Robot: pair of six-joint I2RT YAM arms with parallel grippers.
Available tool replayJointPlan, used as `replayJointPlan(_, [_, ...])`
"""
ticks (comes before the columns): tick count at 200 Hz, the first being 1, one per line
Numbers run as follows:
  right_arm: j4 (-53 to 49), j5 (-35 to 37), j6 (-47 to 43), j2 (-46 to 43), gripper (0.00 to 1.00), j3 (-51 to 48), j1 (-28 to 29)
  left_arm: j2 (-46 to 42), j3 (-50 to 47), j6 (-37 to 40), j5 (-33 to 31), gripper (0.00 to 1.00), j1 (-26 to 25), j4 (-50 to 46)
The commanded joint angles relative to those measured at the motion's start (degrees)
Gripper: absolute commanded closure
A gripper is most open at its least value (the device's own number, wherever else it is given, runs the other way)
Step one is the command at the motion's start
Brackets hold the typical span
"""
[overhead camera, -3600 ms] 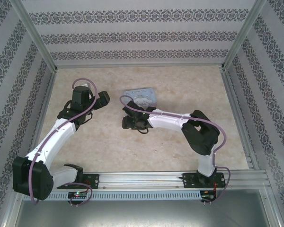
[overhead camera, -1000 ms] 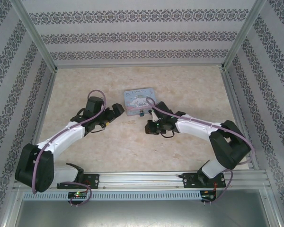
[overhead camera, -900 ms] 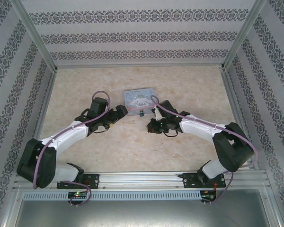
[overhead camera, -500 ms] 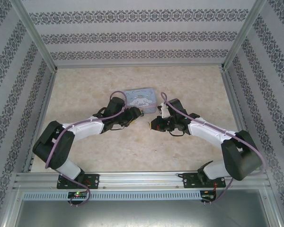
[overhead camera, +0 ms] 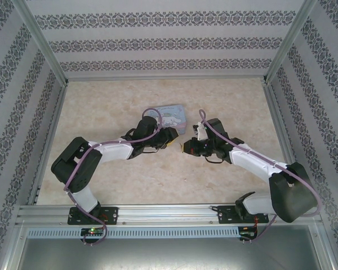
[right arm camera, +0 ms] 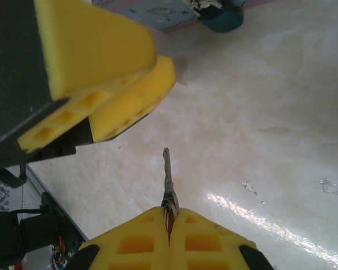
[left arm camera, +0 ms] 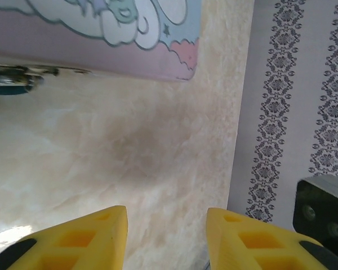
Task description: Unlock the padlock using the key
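Observation:
The tiny blue padlock (left arm camera: 8, 85) lies against the front edge of the cartoon-printed tin box (left arm camera: 101, 39), its silvery shackle toward the tin. In the right wrist view the padlock (right arm camera: 219, 19) sits at the top, just past the left gripper's yellow fingers (right arm camera: 96, 50). My left gripper (left arm camera: 166, 219) is open over bare table, to the right of the padlock. My right gripper (right arm camera: 170, 212) is shut on the key (right arm camera: 167, 171), whose blade sticks out forward above the table, short of the padlock. From above, the left gripper (overhead camera: 172, 138) and the right gripper (overhead camera: 186, 148) nearly meet before the tin (overhead camera: 174, 115).
Patterned walls enclose the marbled table (overhead camera: 118, 101) on three sides, with an aluminium rail (overhead camera: 169, 212) along the near edge. The right wall (left arm camera: 293, 112) stands close in the left wrist view.
The left arm has swung right, bringing its gripper in front of the tin and over the padlock's spot. The right gripper with the key has shifted slightly right.

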Motion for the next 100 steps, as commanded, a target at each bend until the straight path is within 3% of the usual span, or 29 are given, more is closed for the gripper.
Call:
replayJointPlan(1, [2.7, -1.3, 1.5, -0.8, 1.00, -1.3, -0.6, 1.4, 1.6, -1.2, 0.9, 0.61, -1.2, 4.9])
replayJointPlan(100, [5.4, -2.1, 3.2, -0.4, 1.00, -2.2, -1.5, 2.5, 1.9, -1.6, 0.8, 0.69, -2.7, 6.5])
